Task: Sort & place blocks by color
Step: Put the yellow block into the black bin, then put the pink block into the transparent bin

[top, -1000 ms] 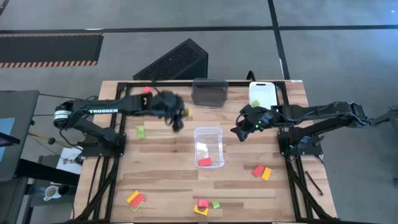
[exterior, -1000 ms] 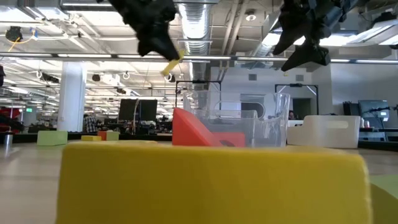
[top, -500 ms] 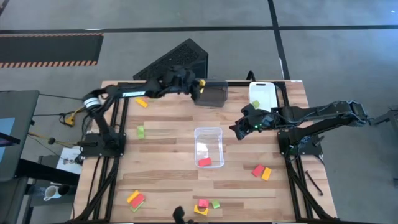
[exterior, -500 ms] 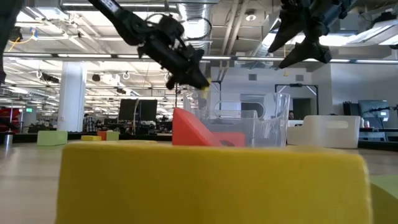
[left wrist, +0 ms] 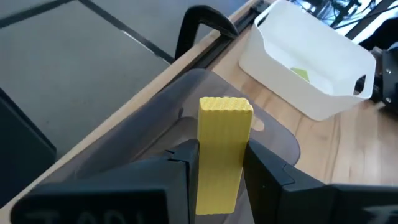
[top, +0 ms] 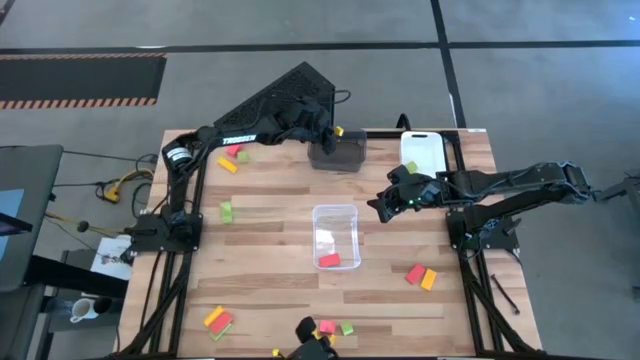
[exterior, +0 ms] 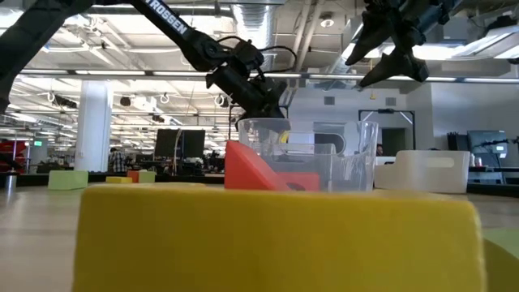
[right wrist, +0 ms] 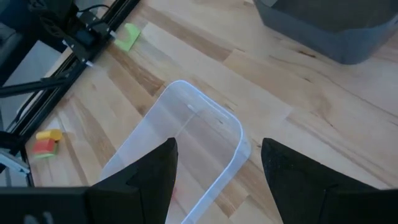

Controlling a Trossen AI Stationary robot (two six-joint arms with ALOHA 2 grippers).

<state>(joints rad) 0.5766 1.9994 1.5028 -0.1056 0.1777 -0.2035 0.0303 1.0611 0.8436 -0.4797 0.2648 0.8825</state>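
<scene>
Left gripper (left wrist: 219, 165) clamped on yellow ridged bar block (left wrist: 222, 146), bar's long axis running out past fingertips. Dark smoky plastic bin (top: 338, 150) directly below, at worktop's far edge, middle; drop looks next. Left arm stretched long across far edge. Right gripper (top: 383, 207) jaws wide, empty, hovering just beside clear plastic bin (top: 335, 235) mid-worktop. White plastic bin (left wrist: 311, 59) just beyond dark one.

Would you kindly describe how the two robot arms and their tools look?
Both arms are dark and slim-jointed. The left arm carries white TROSSEN lettering and a silver ring at one joint. The left tool has two flat dark fingers, as has the right tool.
</scene>
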